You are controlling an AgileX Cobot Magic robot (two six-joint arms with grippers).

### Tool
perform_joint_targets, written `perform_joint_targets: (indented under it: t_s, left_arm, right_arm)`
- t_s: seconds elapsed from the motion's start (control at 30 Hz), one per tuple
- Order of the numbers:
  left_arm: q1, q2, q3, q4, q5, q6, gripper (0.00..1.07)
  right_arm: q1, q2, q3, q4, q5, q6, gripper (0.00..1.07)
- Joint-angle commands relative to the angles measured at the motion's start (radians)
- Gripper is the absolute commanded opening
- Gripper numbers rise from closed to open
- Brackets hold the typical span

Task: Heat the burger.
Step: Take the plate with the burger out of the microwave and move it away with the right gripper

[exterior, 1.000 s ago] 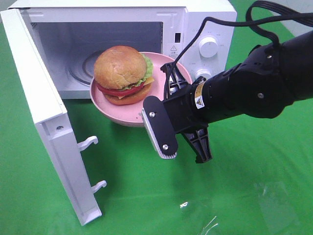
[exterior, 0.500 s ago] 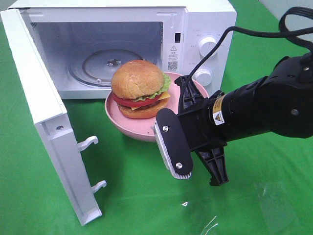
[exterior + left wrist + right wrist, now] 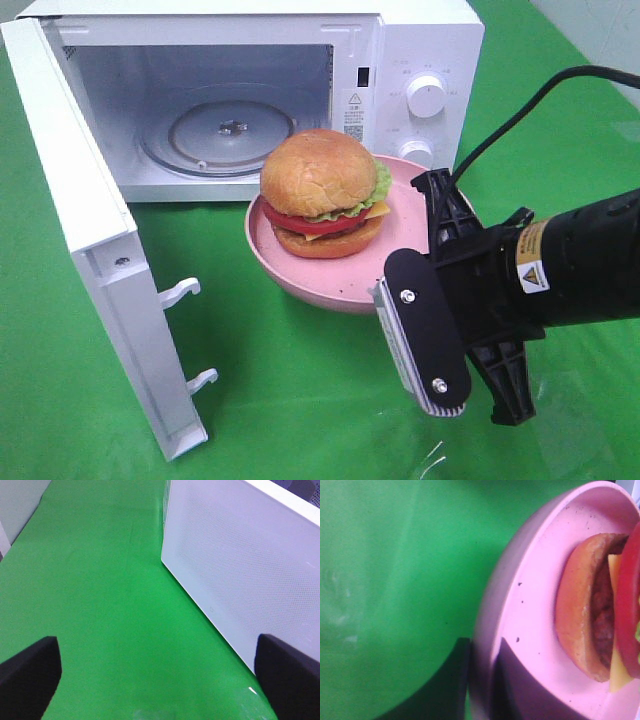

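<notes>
Burger (image 3: 322,192) is held up on the pink plate (image 3: 400,235), rim pinched by the right gripper (image 3: 482,680), outside the open microwave (image 3: 240,90), so it probably gets set down next; left gripper (image 3: 150,670) is wide open and empty.

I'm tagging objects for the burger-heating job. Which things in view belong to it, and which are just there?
Part of the job:
burger
pink plate under it
microwave, door open
right gripper, clamped on the plate rim

Just there:
green cloth
left gripper, open, holding nothing
</notes>
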Motion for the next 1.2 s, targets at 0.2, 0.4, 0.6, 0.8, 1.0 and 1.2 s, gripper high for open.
perform_joint_targets:
  t_s: [0.2,0.4,0.6,0.8,1.0,1.2]
  left_arm:
    - [0.001,-0.019,0.002,-0.001,-0.007,-0.001,0.98]
    - [0.001,-0.019,0.002,-0.001,-0.007,-0.001,0.98]
    - [0.001,-0.019,0.002,-0.001,-0.007,-0.001,0.98]
    - [0.001,-0.019,0.002,-0.001,-0.007,-0.001,0.98]
    - [0.001,-0.019,0.002,-0.001,-0.007,-0.001,0.98]
    - [0.001,-0.019,0.002,-0.001,-0.007,-0.001,0.98]
  right_arm:
    - [0.0,-0.107,0.068,-0.005,-0.037,0.08,0.0]
    - [0.0,-0.165,0.106,-0.008,0.004,0.107,0.0]
    - [0.0,-0.253,0.128,-0.05,0.096,0.16,0.0]
    - [0.0,-0.339,0.128,-0.185,0.199,0.365,0.0]
    - [0.0,-0.412,0.128,-0.317,0.345,0.621,0.0]
    - [0.0,-0.42,0.128,-0.421,0.434,0.777,0.0]
